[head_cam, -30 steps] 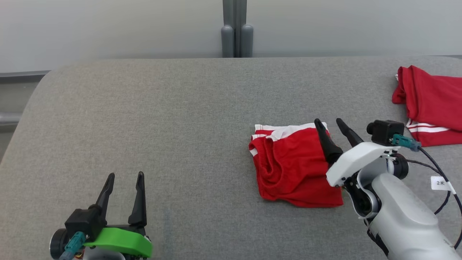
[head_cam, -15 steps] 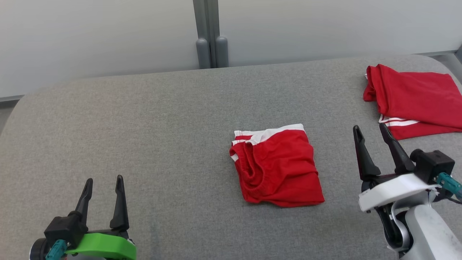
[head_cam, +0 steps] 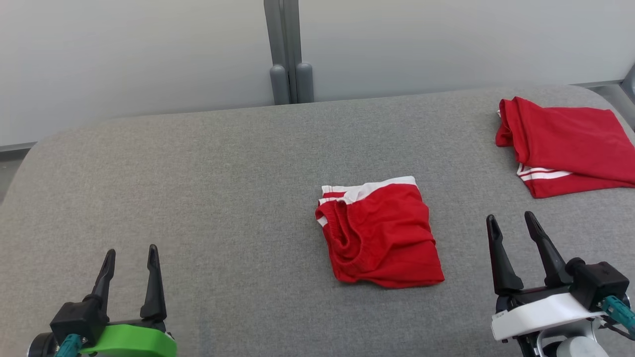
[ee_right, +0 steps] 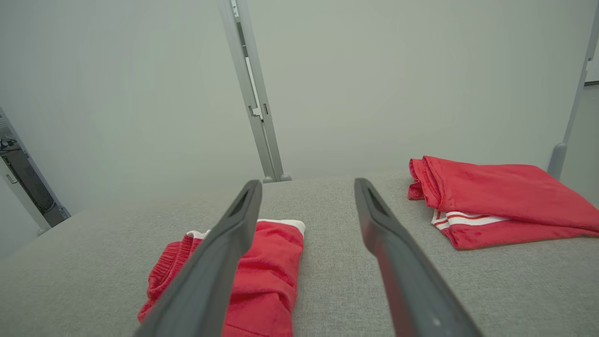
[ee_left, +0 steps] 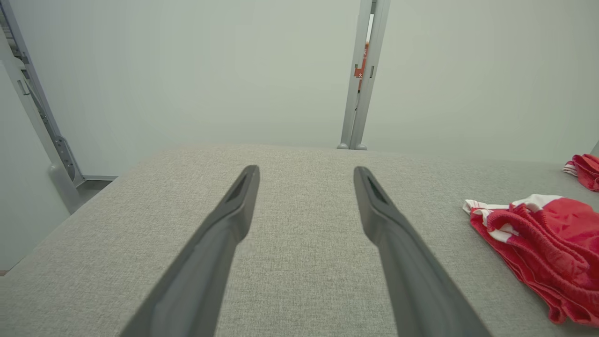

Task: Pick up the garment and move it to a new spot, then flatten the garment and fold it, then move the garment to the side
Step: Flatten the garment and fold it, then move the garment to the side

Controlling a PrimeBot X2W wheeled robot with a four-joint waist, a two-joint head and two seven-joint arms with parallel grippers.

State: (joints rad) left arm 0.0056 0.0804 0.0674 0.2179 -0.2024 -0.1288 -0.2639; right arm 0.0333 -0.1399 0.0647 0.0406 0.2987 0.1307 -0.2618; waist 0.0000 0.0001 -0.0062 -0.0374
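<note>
Left end effector and right end effector: found spread apart, empty. Noted folded garment flat on worktop between them, untouched; second red garment far right.

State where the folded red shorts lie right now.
In the head view, the folded red shorts lie centre-right on the grey surface, left of the right hand and nearer than the red garment at far right.

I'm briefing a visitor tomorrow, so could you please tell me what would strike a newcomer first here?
Folded red shorts with white trim lie at the middle of the grey fabric table. A second folded red garment with white stripes sits at its far right. The left pincer and right pincer hover open.
</note>
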